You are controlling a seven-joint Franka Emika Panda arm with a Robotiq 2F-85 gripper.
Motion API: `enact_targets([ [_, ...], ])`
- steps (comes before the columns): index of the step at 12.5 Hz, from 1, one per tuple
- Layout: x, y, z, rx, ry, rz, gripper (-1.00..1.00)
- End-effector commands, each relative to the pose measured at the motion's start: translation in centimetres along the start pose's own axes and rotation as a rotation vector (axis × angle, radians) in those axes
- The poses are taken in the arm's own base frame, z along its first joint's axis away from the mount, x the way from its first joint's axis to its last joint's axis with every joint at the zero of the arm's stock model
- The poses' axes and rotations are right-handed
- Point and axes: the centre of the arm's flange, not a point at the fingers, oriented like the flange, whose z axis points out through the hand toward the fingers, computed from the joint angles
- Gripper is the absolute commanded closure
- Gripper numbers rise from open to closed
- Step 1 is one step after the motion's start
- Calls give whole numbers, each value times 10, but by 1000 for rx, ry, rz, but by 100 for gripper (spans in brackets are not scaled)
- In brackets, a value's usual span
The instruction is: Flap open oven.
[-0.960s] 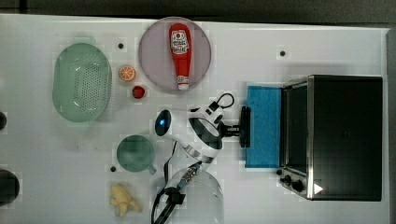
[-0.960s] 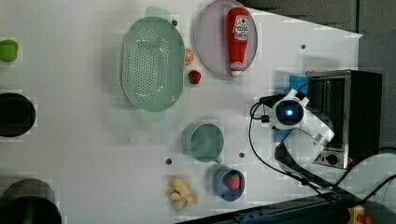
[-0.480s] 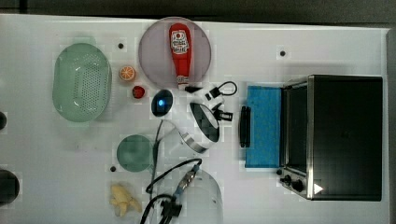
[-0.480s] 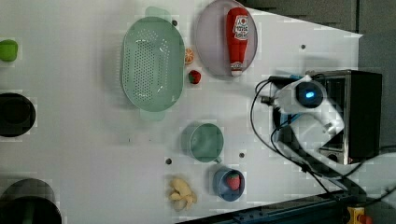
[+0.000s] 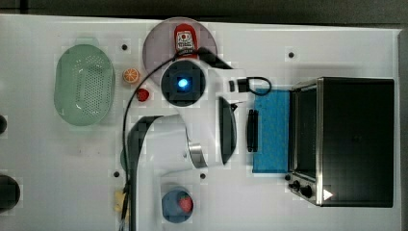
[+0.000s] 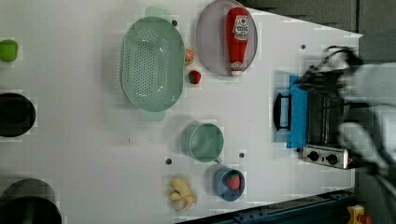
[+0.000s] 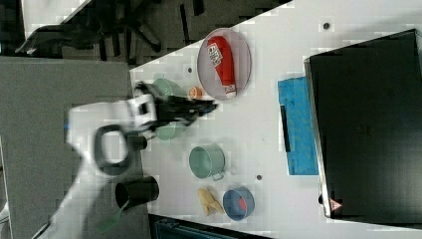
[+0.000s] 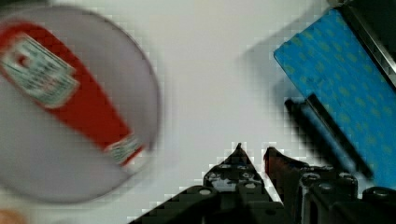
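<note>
The oven (image 5: 356, 139) stands at the top view's right, its black top facing up. Its blue-tinted door (image 5: 272, 139) lies flapped down flat on the white table, with the black bar handle (image 5: 252, 130) at the free edge. The knobs (image 5: 300, 186) sit at the front corner. My gripper (image 8: 254, 150) hangs well above the table, off the handle (image 8: 327, 126) and between the door (image 8: 345, 70) and the ketchup plate. Its fingertips stand a narrow gap apart with nothing between them. In the right view the gripper (image 7: 206, 106) is raised high, away from the oven (image 7: 368, 124).
A ketchup bottle (image 5: 185, 41) lies on a grey plate (image 5: 159, 43). A green colander (image 5: 84, 84), an orange slice (image 5: 130, 75), a green cup (image 6: 203, 142), a blue bowl with a strawberry (image 5: 177, 204) and a yellow item (image 6: 182, 193) lie on the table. Black cups (image 6: 16, 114) stand at the left view's left.
The gripper has left the door handle, pulling back towards the ketchup plate and rising. Its fingers have parted slightly. The door stays flat open.
</note>
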Motion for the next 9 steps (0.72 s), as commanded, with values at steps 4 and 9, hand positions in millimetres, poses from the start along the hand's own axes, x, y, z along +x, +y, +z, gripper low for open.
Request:
enact_targets([
  [4, 30, 80, -159, 42, -170, 243, 65],
  [9, 28, 92, -207, 38, -193, 231, 65],
])
